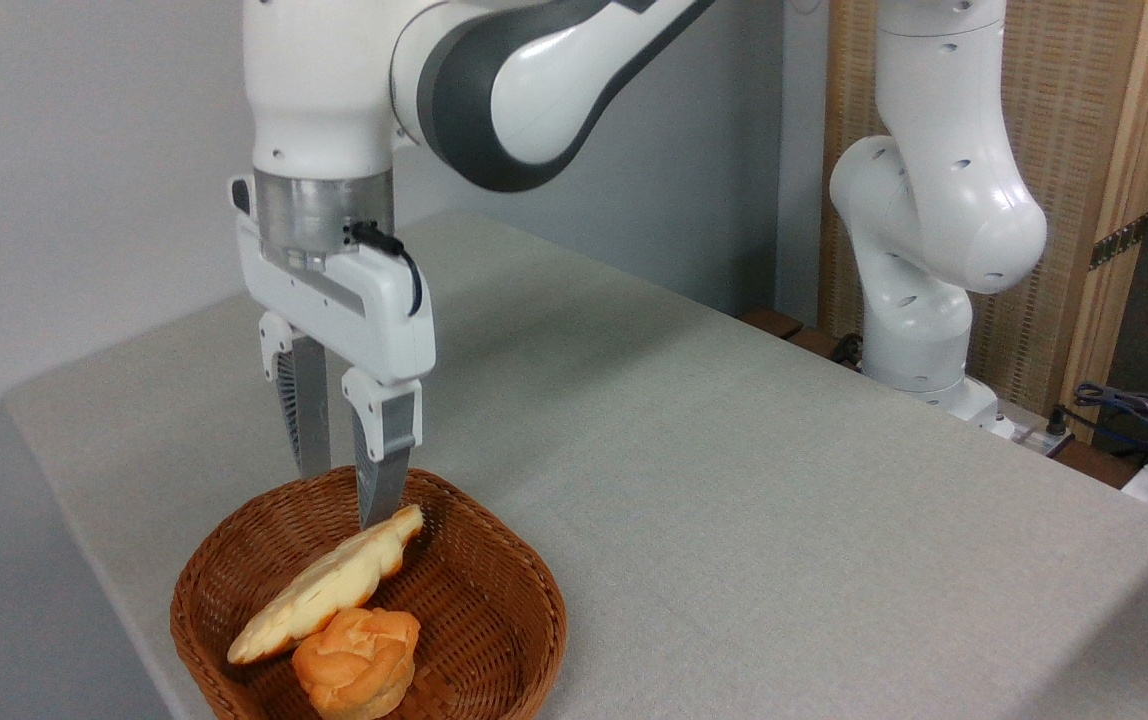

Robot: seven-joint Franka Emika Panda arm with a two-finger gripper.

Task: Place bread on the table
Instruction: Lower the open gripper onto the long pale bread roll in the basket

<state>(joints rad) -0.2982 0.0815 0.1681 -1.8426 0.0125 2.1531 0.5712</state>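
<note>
The bread (pixel 329 588), a long pale-yellow leaf-shaped pastry with browned edges, leans across the inside of the brown wicker basket (pixel 494 590) at the table's (pixel 734 500) near left. My gripper (pixel 342 497) hangs over the basket's back rim, open, with nothing between its fingers. Its right fingertip ends just above the pastry's upper end; whether it touches cannot be told.
A round orange bun (pixel 359 660) lies in the basket against the bread's lower side. The arm's white base (pixel 924 330) stands at the table's far right edge, with cables (pixel 1134 410) beyond it. A grey wall runs behind.
</note>
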